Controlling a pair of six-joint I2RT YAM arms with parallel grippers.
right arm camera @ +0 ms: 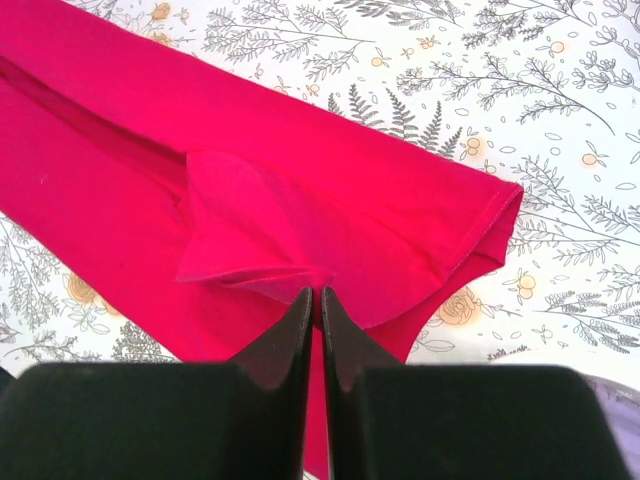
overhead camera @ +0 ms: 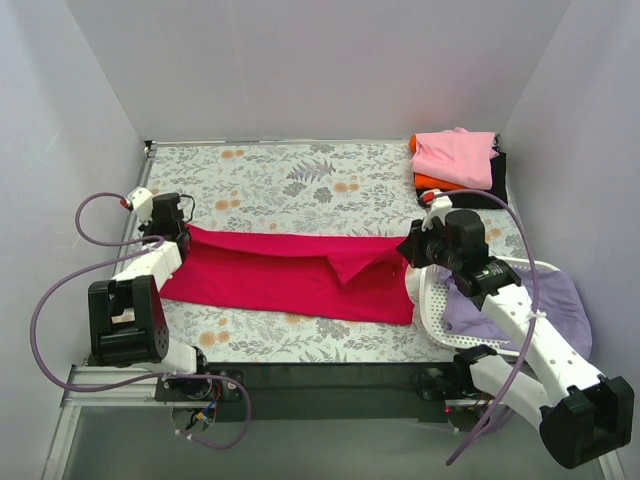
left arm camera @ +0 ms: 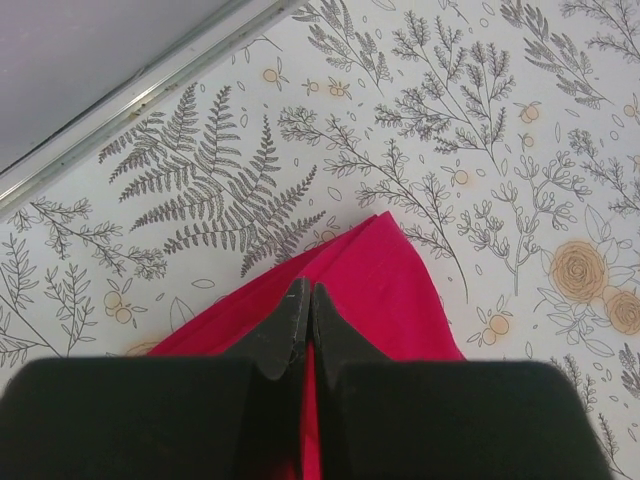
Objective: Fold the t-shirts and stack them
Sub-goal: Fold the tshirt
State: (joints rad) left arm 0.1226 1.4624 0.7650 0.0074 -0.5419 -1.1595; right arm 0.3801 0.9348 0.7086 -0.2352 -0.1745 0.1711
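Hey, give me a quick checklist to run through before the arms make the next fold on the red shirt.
1. Left end effector shut on the red t-shirt corner: ok.
2. Right end effector shut on a raised fold: ok.
3. Red t-shirt flat: not ok, a flap is bunched near the right end effector.
4. Folded stack apart from it: ok.
5. Right arm clear of the basket: cannot tell.

Left arm (overhead camera: 150, 268), right arm (overhead camera: 520, 315), both white jointed segments with chunky black motor housings, looping purple cables (overhead camera: 36, 322), black wedge-shaped pincer fingers (left arm camera: 283, 335)
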